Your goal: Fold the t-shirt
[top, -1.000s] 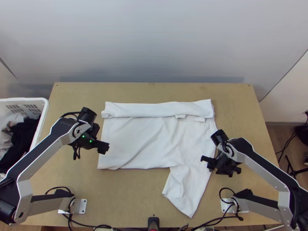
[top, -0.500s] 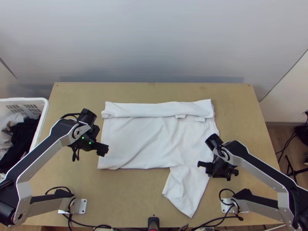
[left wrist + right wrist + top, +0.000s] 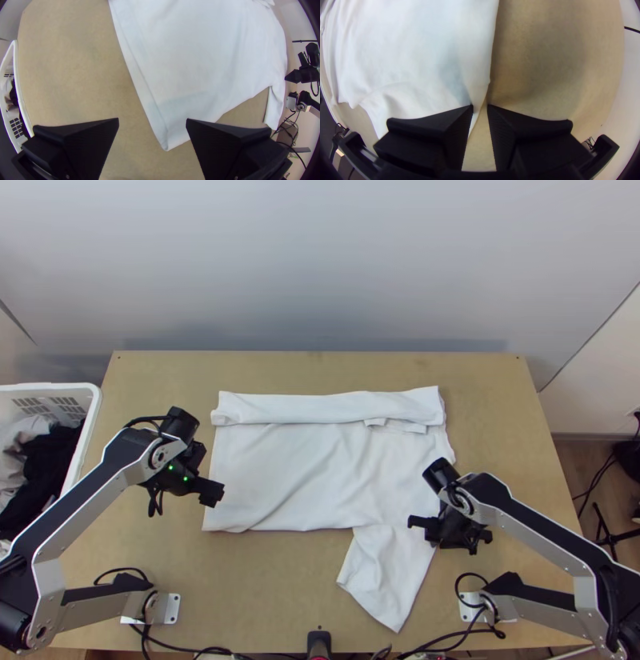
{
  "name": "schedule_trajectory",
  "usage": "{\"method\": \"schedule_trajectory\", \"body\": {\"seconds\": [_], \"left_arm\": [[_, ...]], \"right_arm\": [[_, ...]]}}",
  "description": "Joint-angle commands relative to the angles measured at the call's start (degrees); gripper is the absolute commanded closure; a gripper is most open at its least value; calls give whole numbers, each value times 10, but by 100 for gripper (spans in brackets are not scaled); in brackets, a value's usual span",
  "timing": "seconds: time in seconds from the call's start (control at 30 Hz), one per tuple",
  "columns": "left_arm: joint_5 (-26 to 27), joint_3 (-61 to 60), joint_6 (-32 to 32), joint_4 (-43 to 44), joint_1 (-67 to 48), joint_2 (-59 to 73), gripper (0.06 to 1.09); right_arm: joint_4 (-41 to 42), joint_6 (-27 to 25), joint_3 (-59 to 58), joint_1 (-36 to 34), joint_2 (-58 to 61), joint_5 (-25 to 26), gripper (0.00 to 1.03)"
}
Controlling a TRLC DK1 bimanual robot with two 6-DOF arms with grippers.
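The white t-shirt (image 3: 304, 476) lies spread across the table, its far part folded over in a long strip and one sleeve (image 3: 388, 580) stretching toward the near edge. My left gripper (image 3: 196, 486) is over the shirt's left edge. In the left wrist view, my left gripper (image 3: 152, 121) stands wide open near a corner of the shirt (image 3: 196, 66), nothing between its fingers. My right gripper (image 3: 448, 529) is at the shirt's right edge, by the sleeve. In the right wrist view, my right gripper (image 3: 480, 107) is narrowly open, the shirt's edge (image 3: 476, 90) running between its fingertips.
A white basket (image 3: 94, 420) with grey and black clothes stands beyond the table's left edge. Bare wooden table (image 3: 264, 596) surrounds the shirt. Black cables (image 3: 208, 650) run along the near edge between the arm bases.
My right gripper has moved a little left and toward the near edge, with the shirt's edge beside it bared farther up. My left gripper has shifted slightly toward the near edge.
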Motion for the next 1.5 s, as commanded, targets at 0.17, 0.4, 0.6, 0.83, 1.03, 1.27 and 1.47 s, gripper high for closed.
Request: {"method": "schedule_trajectory", "body": {"seconds": [0.17, 0.4, 0.6, 0.83, 1.03, 1.27, 1.47], "left_arm": [[0, -2, 3, -1, -6, -3, 11], [7, 6, 22, -33, 5, -13, 11], [65, 8, 37, -97, -10, 5, 11], [70, -24, 17, -99, -22, 51, 11], [72, -47, 9, -60, -43, 46, 18], [75, -58, 1, -9, -43, 50, 69], [75, -65, -3, 17, -32, 56, 104]], "right_arm": [[78, 0, -12, 32, 1, 2, 100], [79, -2, -12, 29, -8, 3, 100], [83, 1, -9, 30, -4, 2, 100], [83, -2, 4, 28, -3, 3, 100], [84, 1, 6, 26, -2, 2, 100], [82, 4, 3, 26, -12, 2, 100], [73, 4, -1, 24, -29, 2, 100]]}}
